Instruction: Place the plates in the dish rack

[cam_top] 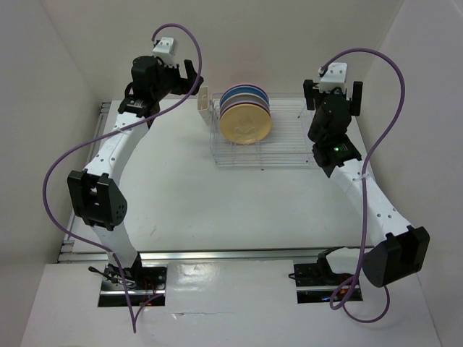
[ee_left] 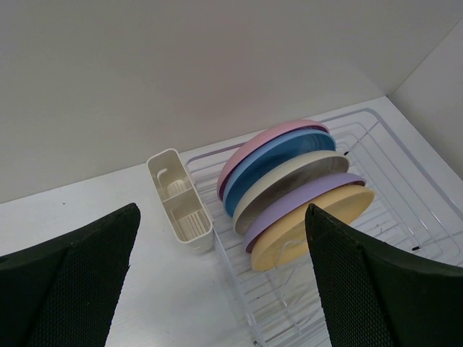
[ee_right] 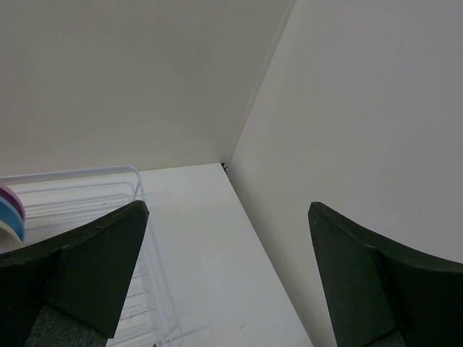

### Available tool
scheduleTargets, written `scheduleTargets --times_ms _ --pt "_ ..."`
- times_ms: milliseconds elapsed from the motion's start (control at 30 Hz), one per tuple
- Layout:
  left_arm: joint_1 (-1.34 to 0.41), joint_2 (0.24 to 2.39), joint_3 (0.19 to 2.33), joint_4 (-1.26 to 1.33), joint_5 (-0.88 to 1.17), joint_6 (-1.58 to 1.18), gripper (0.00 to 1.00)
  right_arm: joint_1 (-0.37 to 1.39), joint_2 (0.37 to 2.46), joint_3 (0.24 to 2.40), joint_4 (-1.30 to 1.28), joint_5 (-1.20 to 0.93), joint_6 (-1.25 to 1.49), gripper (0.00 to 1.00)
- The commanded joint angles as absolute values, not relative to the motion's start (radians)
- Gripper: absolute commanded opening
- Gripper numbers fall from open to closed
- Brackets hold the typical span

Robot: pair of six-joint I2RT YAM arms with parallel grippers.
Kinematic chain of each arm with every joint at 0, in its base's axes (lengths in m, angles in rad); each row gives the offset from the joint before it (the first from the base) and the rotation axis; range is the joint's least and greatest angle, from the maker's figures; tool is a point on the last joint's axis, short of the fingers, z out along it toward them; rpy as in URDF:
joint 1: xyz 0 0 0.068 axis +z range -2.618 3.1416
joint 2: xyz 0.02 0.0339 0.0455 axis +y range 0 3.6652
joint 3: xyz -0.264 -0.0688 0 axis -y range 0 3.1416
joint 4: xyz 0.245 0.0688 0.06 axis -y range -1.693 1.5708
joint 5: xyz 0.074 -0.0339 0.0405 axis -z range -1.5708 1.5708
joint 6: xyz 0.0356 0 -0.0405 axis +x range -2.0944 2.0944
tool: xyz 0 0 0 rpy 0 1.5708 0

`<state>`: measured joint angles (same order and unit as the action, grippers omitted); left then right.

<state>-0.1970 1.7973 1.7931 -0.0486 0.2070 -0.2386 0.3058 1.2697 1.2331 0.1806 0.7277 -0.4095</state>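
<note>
Five plates stand on edge, packed together at the left end of the dish rack (cam_top: 278, 141). From back to front in the left wrist view they are pink (ee_left: 269, 141), blue (ee_left: 278, 163), cream-white (ee_left: 293, 182), purple (ee_left: 307, 201) and orange-yellow (ee_left: 315, 228). From above, the orange-yellow plate (cam_top: 246, 123) faces the front. My left gripper (cam_top: 192, 76) hangs open to the left of the rack, near the cutlery cup (ee_left: 179, 202), with nothing between its fingers. My right gripper (cam_top: 333, 94) is open and empty just to the right of the rack. It faces the back right corner.
White walls enclose the table on the left, back and right. The right wall (ee_right: 362, 108) runs close beside the right gripper (ee_right: 228, 210). The rack's right part (ee_right: 87, 181) holds no plates. The white tabletop (cam_top: 217, 210) lies between the rack and the arm bases.
</note>
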Motion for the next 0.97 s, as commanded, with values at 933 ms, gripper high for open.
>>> scheduleTargets --times_ms 933 --pt "-0.199 1.769 1.816 -0.012 0.229 -0.186 1.00 0.310 1.258 1.232 0.287 0.710 -0.436 1.00"
